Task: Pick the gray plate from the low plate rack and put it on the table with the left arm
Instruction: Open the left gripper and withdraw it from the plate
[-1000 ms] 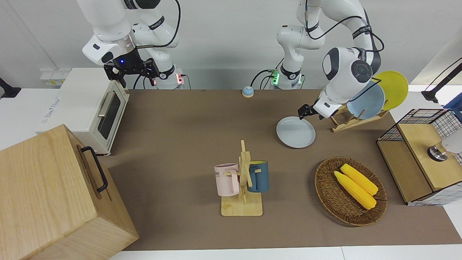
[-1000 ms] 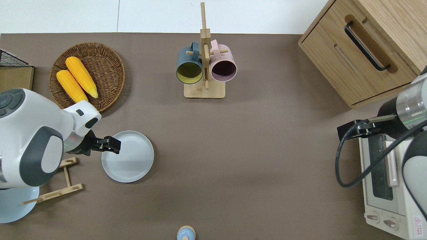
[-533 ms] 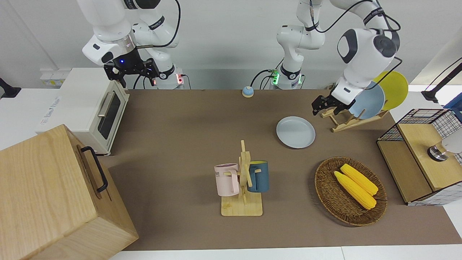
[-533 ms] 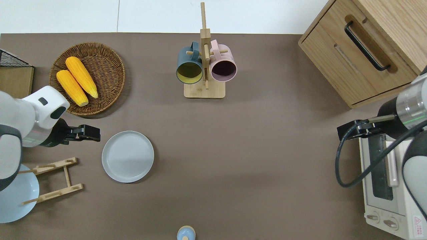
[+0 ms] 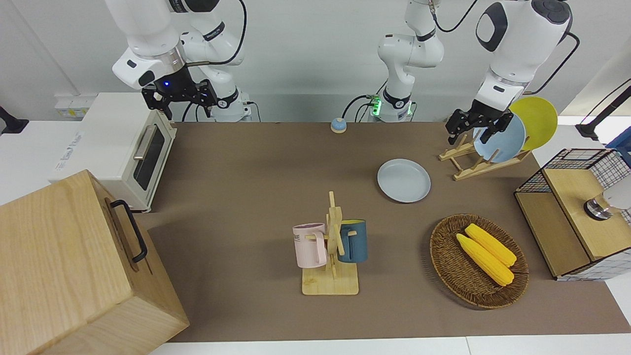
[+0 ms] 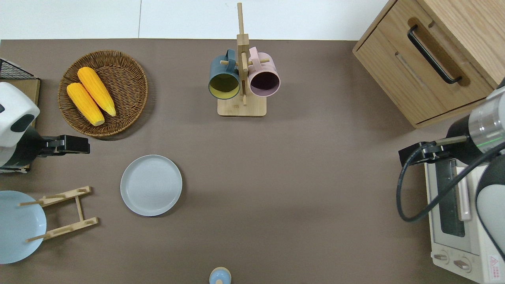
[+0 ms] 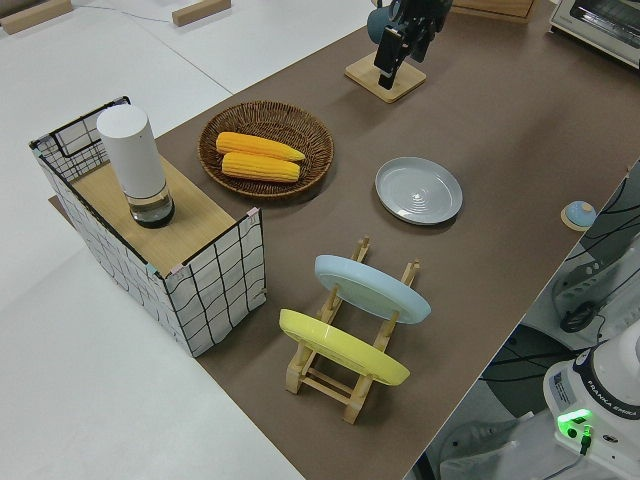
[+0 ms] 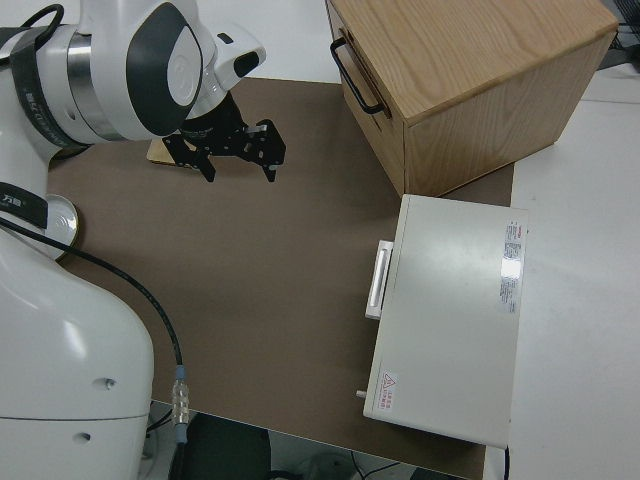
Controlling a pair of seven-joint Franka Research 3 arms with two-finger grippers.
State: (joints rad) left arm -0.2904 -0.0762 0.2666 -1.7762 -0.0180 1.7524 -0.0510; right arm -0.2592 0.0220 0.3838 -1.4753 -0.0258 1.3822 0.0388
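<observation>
The gray plate lies flat on the brown table, beside the low plate rack and toward the table's middle from it. My left gripper hangs open and empty, up in the air. The overhead view puts it over bare table between the corn basket and the rack, clear of the plate. The right arm is parked, and its gripper is open.
A light-blue plate and a yellow plate lean in the rack. A wicker basket holds two corn cobs. Also here are a mug stand, a wire-sided box, a toaster oven, a wooden cabinet and a small bell.
The left gripper has lifted off the gray plate's edge and pulled back toward the left arm's end of the table. The plate stays flat where it lay. The right arm has not moved.
</observation>
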